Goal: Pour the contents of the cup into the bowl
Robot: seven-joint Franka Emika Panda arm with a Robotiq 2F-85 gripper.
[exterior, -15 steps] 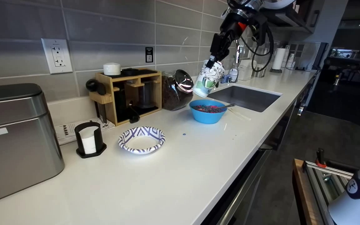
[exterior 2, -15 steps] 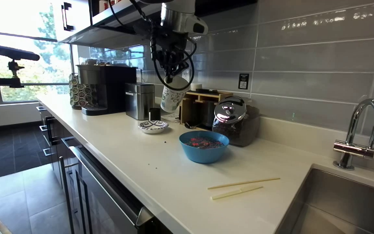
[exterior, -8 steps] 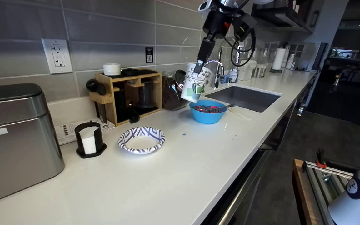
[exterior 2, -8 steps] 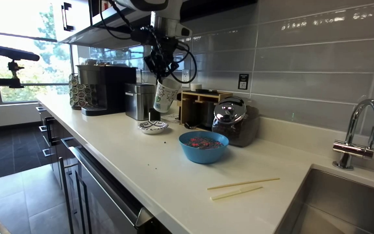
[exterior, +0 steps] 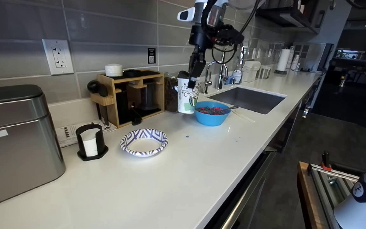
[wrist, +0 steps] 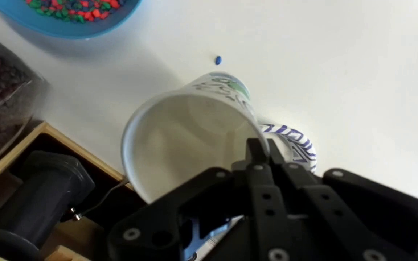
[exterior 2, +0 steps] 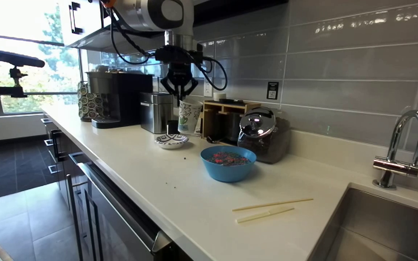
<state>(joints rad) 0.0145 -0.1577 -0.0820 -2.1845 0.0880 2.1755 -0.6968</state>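
Claw (wrist: 266, 149) barely parted, pinching the cup (wrist: 191, 139) by its rim

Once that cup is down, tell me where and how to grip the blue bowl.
Probably pinch the blue bowl by its rim, coming from above on the side away from the jar: the thin wall flares up past the colored bits inside, and the jar stands close by.
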